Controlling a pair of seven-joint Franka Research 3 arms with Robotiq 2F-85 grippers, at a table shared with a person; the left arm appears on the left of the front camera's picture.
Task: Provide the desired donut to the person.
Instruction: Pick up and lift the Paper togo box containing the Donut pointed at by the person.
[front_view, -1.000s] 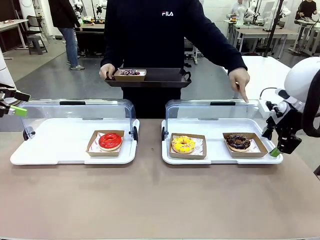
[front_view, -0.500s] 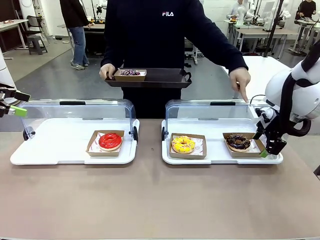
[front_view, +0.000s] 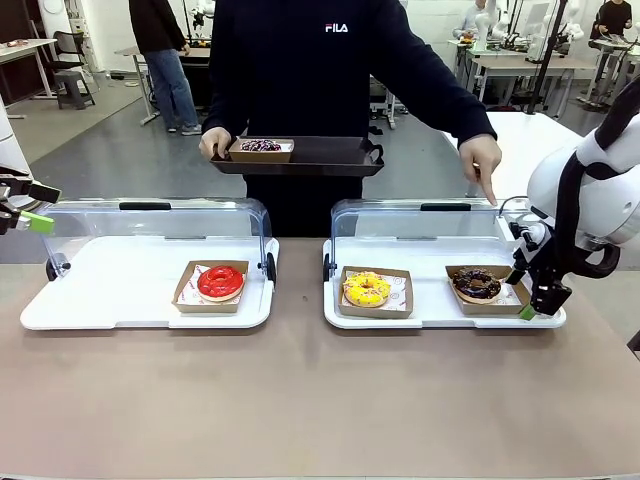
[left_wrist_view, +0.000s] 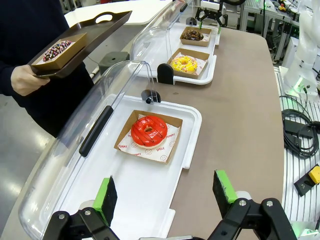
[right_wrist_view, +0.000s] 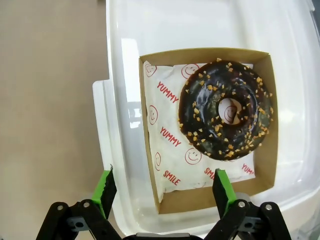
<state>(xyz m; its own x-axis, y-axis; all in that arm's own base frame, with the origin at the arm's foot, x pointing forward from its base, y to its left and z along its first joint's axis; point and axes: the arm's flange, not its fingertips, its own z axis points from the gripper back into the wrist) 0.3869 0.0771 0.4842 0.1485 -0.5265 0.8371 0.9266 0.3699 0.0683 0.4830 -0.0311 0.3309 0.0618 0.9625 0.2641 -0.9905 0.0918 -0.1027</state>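
Right tool (right_wrist_view: 163, 180) hovering wide open, empty; donut (right_wrist_view: 200, 110) just ahead looking soft, sticky; light cardboard tray (right_wrist_view: 200, 52) wall beneath likely offering safer hold.

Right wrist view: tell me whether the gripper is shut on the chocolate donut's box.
No, the right gripper is open, its green pads wide apart over the cardboard box holding the chocolate donut.
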